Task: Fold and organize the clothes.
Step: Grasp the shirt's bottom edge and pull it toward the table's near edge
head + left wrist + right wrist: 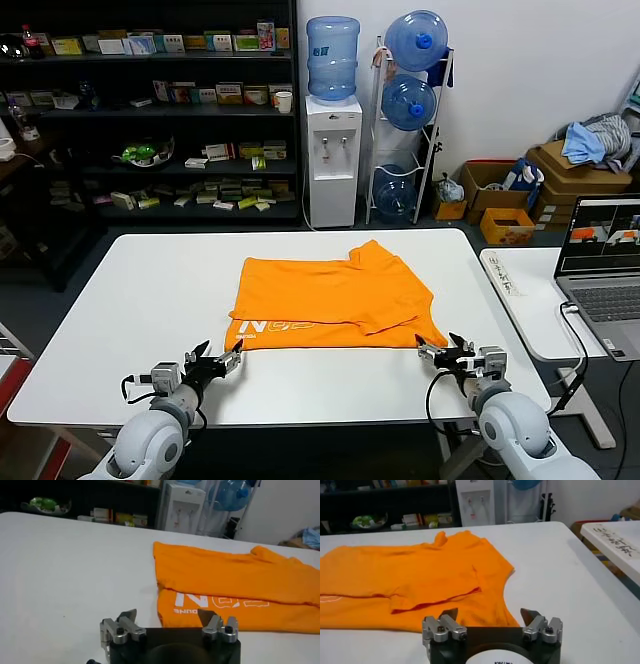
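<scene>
Orange T-shirt [335, 303] lies folded mid-table [150, 290], lettering at near-left edge. Left tool [224, 359] and right tool [440, 352] both spread wide, empty, just off the shirt's near corners.

I see a bright orange T-shirt [335, 300] with white lettering [220, 602] along its near edge, lying on a plain white table [150, 300]; my two grippers' fingers [449, 616] are dark with silver metal mounts.

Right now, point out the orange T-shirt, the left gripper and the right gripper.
orange T-shirt [330, 295], head view, middle of the folded cloth.
left gripper [232, 355], head view, between its open fingertips.
right gripper [440, 347], head view, between its open fingertips.
</scene>
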Motion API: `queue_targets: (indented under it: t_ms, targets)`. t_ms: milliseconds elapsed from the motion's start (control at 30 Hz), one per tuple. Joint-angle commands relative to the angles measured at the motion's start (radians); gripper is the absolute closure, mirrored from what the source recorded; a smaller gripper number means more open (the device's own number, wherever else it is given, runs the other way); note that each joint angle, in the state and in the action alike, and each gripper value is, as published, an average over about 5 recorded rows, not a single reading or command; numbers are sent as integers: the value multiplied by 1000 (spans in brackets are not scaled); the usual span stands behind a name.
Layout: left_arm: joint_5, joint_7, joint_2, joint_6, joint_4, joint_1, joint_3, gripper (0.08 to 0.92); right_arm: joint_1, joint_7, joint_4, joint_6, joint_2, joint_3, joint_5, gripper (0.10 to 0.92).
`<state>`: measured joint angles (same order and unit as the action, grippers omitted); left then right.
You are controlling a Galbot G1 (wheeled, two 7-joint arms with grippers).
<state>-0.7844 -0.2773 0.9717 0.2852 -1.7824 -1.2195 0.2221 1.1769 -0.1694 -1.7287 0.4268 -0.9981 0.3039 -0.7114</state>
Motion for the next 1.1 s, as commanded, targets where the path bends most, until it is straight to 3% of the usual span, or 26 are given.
queue_targets:
  t_ms: [33,233,700,900,1100]
  targets:
    - [-2,4,7,3,19,11,-8,178,-13,3,9,7,-3,-14,-10,325]
    - [-1,4,13,3,45,29,-20,293,-6,2,4,-1,-1,-12,-7,499]
    - [-2,-1,14,2,50,35,-28,700,8,-4,-7,-23,1,-5,-5,874]
    - [-15,-5,12,2,17,30,-28,870,18,-12,-17,-33,3,4,-13,901]
    - [-40,-22,-28,2,-61,-6,3,909,75,-31,-93,-48,39,39,-55,901]
